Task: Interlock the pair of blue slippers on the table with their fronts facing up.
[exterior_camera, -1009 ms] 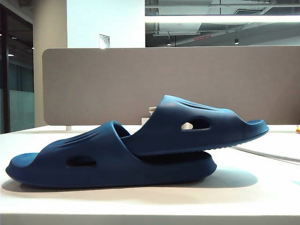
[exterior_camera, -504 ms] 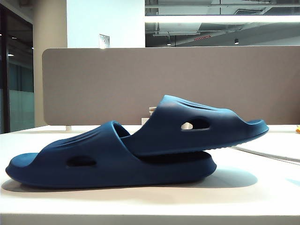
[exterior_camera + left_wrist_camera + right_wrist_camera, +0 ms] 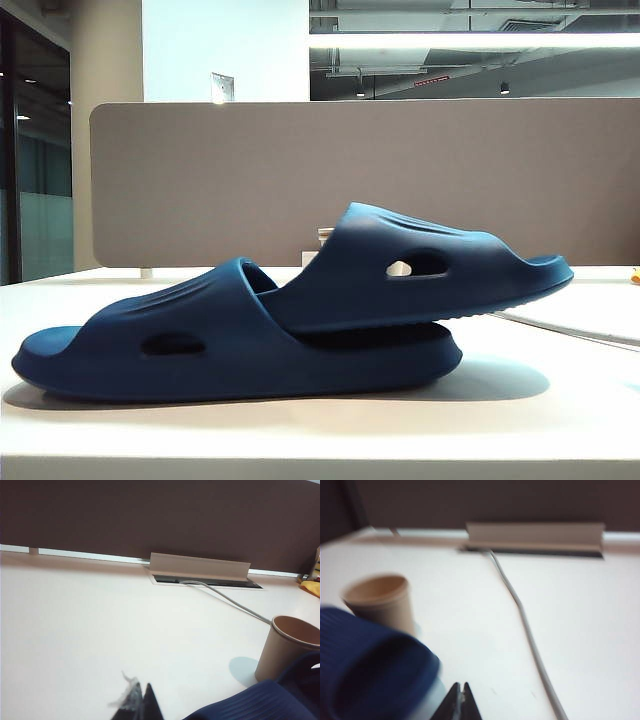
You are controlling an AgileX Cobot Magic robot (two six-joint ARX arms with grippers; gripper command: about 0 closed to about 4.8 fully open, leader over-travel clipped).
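Two dark blue slippers lie interlocked on the white table (image 3: 560, 400), straps up. The lower slipper (image 3: 200, 340) rests flat; the upper slipper (image 3: 430, 270) has its end tucked under the lower one's strap and slants up to the right. Neither arm shows in the exterior view. My left gripper (image 3: 141, 689) is shut and empty above the table, with a ribbed blue slipper strap (image 3: 255, 705) beside it. Equally shut with nothing in it is my right gripper (image 3: 461, 684), next to the blurred blue slipper (image 3: 370, 670).
A tan paper cup (image 3: 287, 650) (image 3: 382, 600) stands behind the slippers. A grey cable (image 3: 525, 630) runs from a raised cable hatch (image 3: 200, 570) at the table's back edge. A grey-brown divider panel (image 3: 360, 180) closes the far side.
In the exterior view the slippers have not moved, and no arm comes into sight.
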